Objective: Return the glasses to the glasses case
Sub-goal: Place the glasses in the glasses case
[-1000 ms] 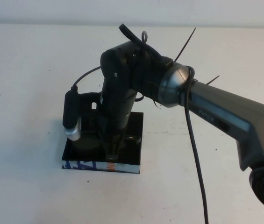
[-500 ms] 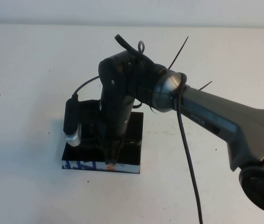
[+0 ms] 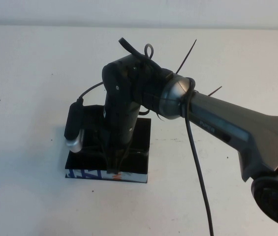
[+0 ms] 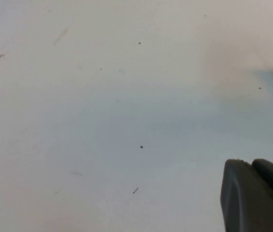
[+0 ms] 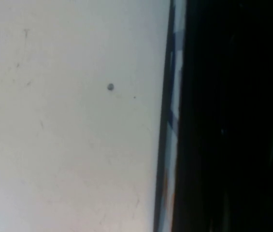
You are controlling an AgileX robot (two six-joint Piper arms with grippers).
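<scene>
The glasses case (image 3: 135, 156) is a flat black box near the table's middle, and its front edge (image 3: 87, 173) is printed blue, white and orange. My right gripper (image 3: 113, 168) points straight down into the case, with its tip at the front edge. The glasses do not show clearly: they are hidden under the gripper or lost against the black case. The right wrist view shows the case's printed edge (image 5: 171, 121) from very close. My left gripper (image 4: 251, 163) is out of the high view, shut and empty, over bare table.
The right arm (image 3: 227, 128) reaches in from the lower right, with a black cable (image 3: 198, 177) hanging from it. Its wrist camera (image 3: 74, 129) hangs over the case's left edge. White table (image 3: 30, 73) surrounds the case on all sides.
My right gripper and wrist have shifted slightly left and lower over the case. The case has not moved.
</scene>
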